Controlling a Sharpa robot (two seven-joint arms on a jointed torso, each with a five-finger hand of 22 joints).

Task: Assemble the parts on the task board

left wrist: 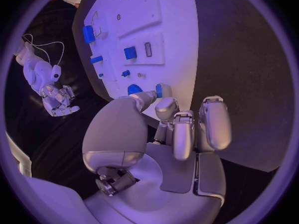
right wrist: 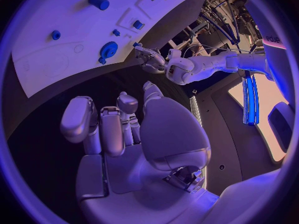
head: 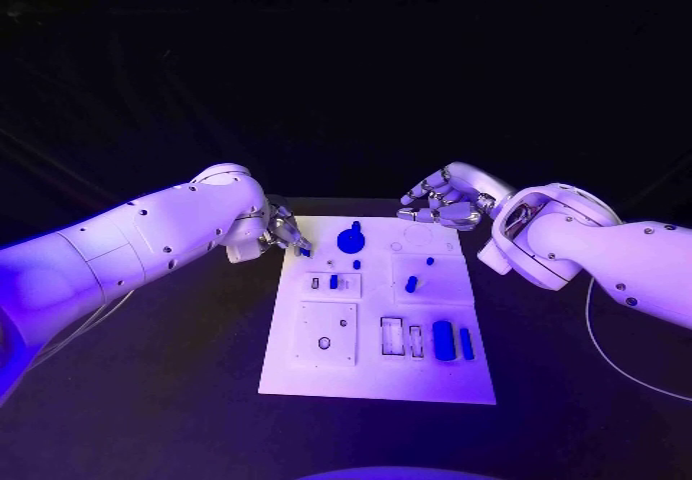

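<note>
The white task board [head: 382, 380] lies in the middle of the black table. My left hand [head: 284, 235] hovers at the board's far left corner and pinches a small blue part [left wrist: 163, 89] between thumb and finger. A round blue knob [head: 351, 239] stands just right of that hand. Other blue parts sit in the board: a peg [head: 430, 262], a block [head: 411, 284], a piece [head: 333, 282] and two long blocks [head: 443, 339] near the front right. My right hand [head: 444, 205] hangs over the far right edge, fingers curled in, holding nothing.
Bare black table [head: 173, 400] surrounds the board on all sides. A thin white cable [head: 613, 355] loops on the table at the right, beside my right arm. The board's front left quarter [head: 329, 330] holds pale recesses.
</note>
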